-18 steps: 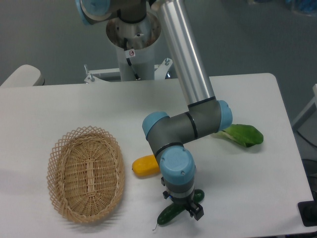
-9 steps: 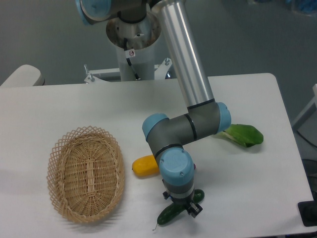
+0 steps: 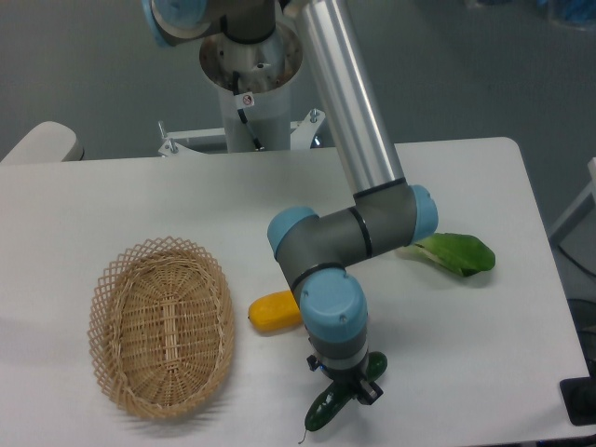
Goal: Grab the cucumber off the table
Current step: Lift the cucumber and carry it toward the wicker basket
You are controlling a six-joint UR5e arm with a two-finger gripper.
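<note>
The dark green cucumber (image 3: 326, 411) lies at an angle near the front edge of the white table (image 3: 140, 196), its thin stem tip pointing toward the lower left. My gripper (image 3: 346, 391) comes straight down on its middle, and the black fingers are closed against its sides. The upper right end of the cucumber sticks out behind the wrist. The blue wrist joint hides the top of the grip.
A yellow piece (image 3: 273, 311) lies just left of my wrist. A woven wicker basket (image 3: 163, 326) stands at the left. A light-green bok choy (image 3: 456, 252) lies at the right behind the arm. A black object (image 3: 579, 402) sits at the right table edge.
The fingers have closed in on the cucumber. The cucumber has turned steeper, with its stem end shifted down and right. The wrist has stayed at the same height.
</note>
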